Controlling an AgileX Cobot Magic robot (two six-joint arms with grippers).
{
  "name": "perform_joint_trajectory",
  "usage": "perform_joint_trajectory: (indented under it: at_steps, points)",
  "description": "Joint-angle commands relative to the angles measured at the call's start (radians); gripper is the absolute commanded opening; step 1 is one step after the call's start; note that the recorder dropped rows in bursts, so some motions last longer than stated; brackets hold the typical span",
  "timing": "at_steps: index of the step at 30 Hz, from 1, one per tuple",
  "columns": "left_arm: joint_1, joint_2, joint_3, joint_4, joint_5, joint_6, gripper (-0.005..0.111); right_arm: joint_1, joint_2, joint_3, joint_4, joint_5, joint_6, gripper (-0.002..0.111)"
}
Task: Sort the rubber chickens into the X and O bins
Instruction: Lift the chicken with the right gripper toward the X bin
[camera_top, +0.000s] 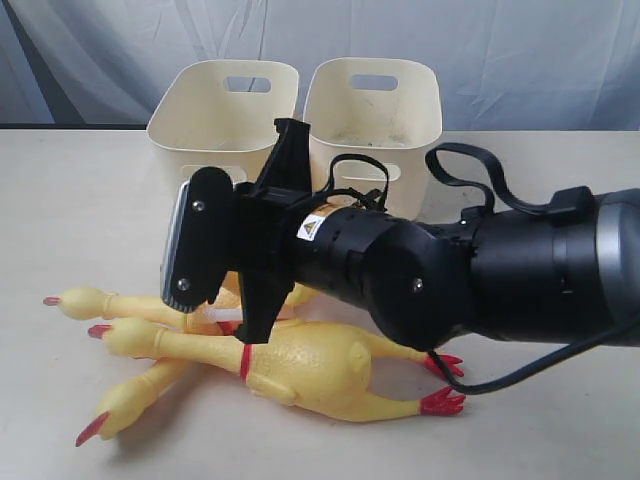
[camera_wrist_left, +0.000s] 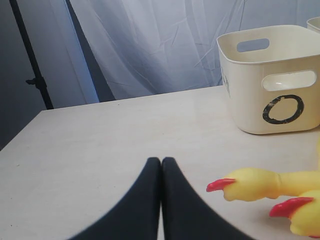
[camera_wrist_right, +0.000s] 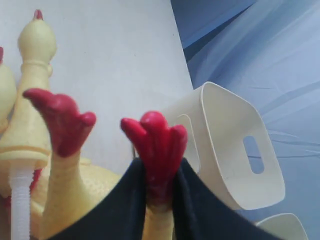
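Right gripper (camera_wrist_right: 160, 172) pinched partway closed on a rubber chicken's red foot (camera_wrist_right: 156, 140). Left gripper (camera_wrist_left: 161, 167) fingers pressed together, empty. Rubber chickens (camera_top: 300, 365) piled on table (camera_top: 80, 200) in front of two cream bins (camera_top: 225, 115); O bin (camera_wrist_left: 272, 80) just beyond the heads.

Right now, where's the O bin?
The O bin stands at the back of the table, left of the other tub in the exterior view, just behind the rubber chickens.

Glossy rubber chickens (camera_top: 310, 365), smooth matt plastic bins (camera_top: 215, 110)
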Motion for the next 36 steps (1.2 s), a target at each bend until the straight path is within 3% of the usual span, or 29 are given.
perform_joint_trajectory:
  at_steps: [1,7,10,17,30,36]
  points:
    - [-0.001,-0.005,0.001,0.0,-0.007,-0.001,0.0,0.003,-0.028,-0.002,0.11,-0.034,-0.099,-0.001]
    - [-0.001,-0.005,0.001,0.0,-0.007,-0.001,0.0,0.003,-0.034,-0.002,0.412,-0.148,-0.341,-0.001]
    - [-0.001,-0.005,0.001,0.0,-0.007,-0.001,0.0,0.003,-0.042,-0.002,0.481,-0.213,-0.359,-0.001]
    - [-0.001,-0.005,0.001,0.0,-0.007,-0.001,0.0,0.003,-0.074,-0.002,0.481,-0.244,-0.357,-0.001]
    - [-0.001,-0.005,0.001,0.0,-0.009,-0.001,0.0,0.003,-0.165,-0.002,0.433,-0.302,-0.161,-0.001]
    - [-0.001,-0.005,0.001,0.0,-0.009,-0.001,0.0,0.003,-0.172,-0.002,0.326,-0.444,-0.009,-0.001]
